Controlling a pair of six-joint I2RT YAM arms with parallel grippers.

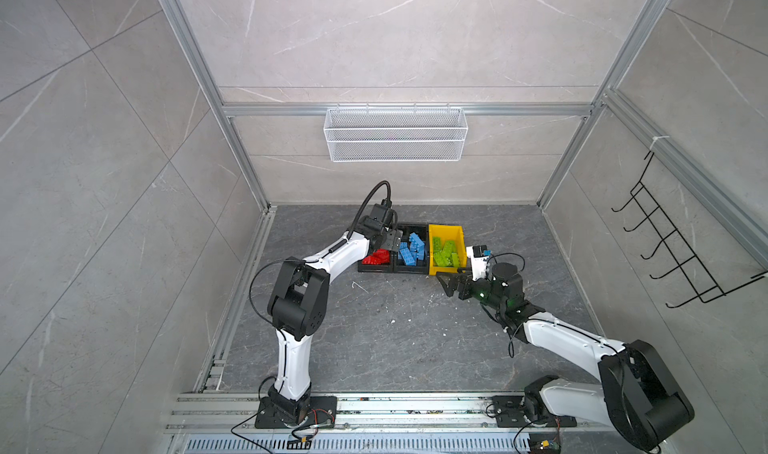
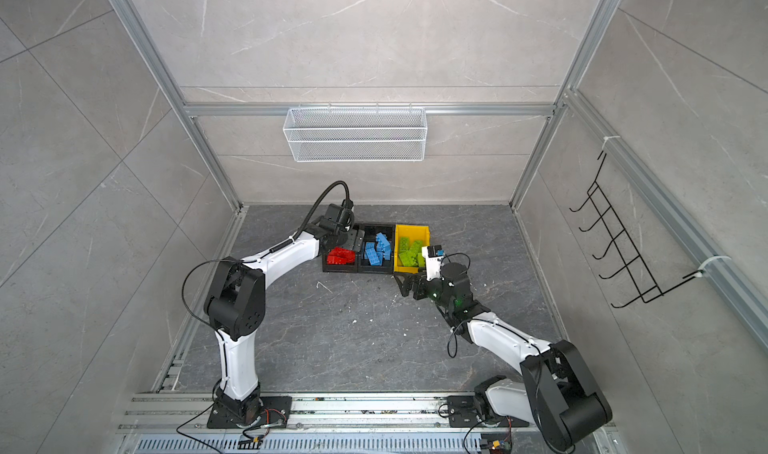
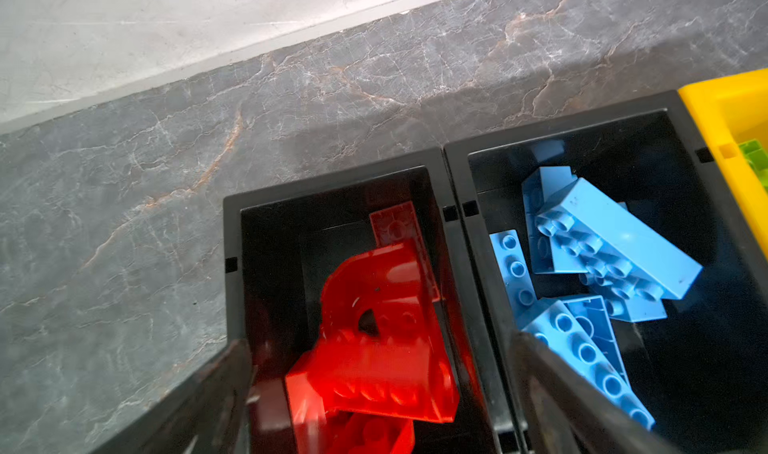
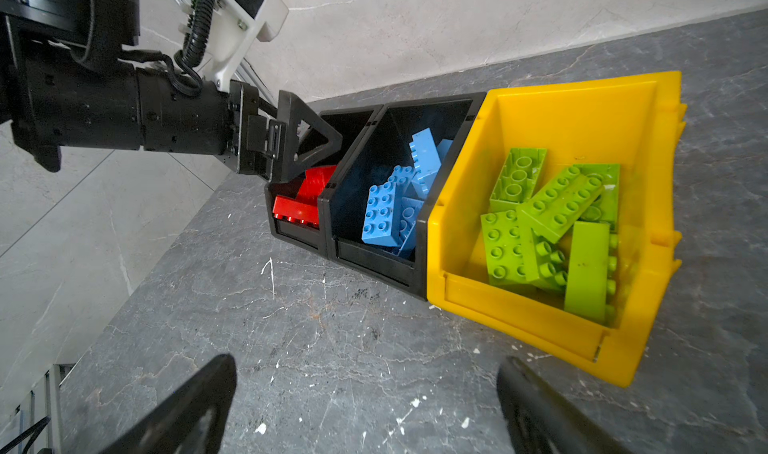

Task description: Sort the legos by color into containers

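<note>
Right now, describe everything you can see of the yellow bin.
The yellow bin is an open-top rectangular box of glossy plastic with a lower front lip. It stands upright on the grey table, at the right end of the row in both top views, its side against the black bin of blue bricks. Only lime green bricks lie jumbled inside.

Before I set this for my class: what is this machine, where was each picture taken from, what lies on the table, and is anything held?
Two robot arms, each ending in a two-fingered gripper. Two pictures look down from overhead; two are taken from the wrists. On the grey table stand three bins side by side: red bricks in the end black bin, blue bricks in the middle black bin, green bricks in the yellow bin. The left gripper hangs open over the red bricks; the right gripper is open near the yellow bin. Nothing is held.
</note>
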